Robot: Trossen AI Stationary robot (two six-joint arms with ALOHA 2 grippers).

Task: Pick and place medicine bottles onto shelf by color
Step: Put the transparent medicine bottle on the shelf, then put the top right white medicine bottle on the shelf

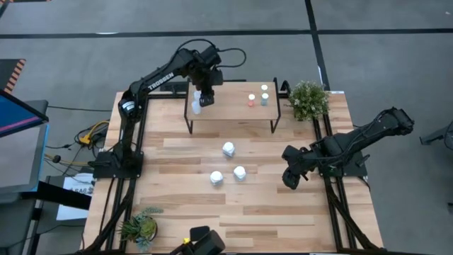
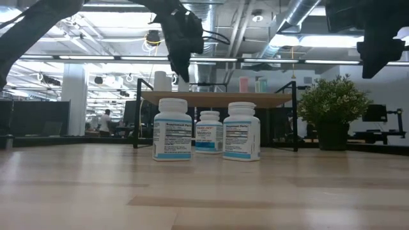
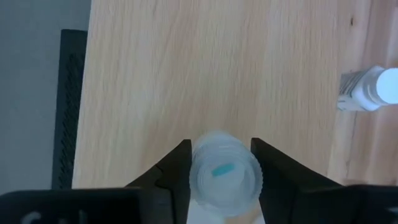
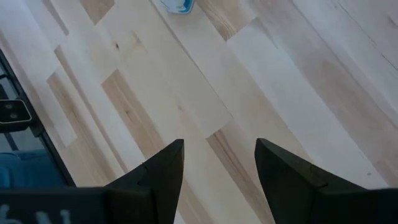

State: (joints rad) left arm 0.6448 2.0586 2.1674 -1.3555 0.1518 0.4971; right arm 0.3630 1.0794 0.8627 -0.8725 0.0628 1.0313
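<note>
The shelf [image 1: 230, 112] stands at the table's far middle. My left gripper [image 1: 204, 98] hovers over its left end, shut on a tiny bottle with a pale light-blue cap [image 3: 225, 177]. Beside it, on the shelf's left end, stands another small light-blue-capped bottle [image 3: 368, 89]. On the shelf's right end stand an orange-red bottle [image 1: 250, 100] and two pale green ones [image 1: 264, 93]. Three bigger white bottles with blue labels [image 1: 228, 149] [image 1: 240, 173] [image 1: 216, 178] stand on the table in front of the shelf. My right gripper [image 1: 289, 183] hangs open over the table's right part, with only bare planks between its fingers [image 4: 219, 144]. My left gripper pinches the tiny bottle between its two fingers, one on each side of the cap's ribbed rim [image 3: 196, 169]. The fingers come from above, pointing steeply down. The bottle stays upright, cap up, over the shelf top [image 3: 186, 74]. Whether its base touches the shelf cannot be told.
A potted plant [image 1: 308, 99] stands by the shelf's right end, and a smaller one [image 1: 139, 227] at the near left corner. The shelf's middle is bare wood. Black frame rails run along both table sides.
</note>
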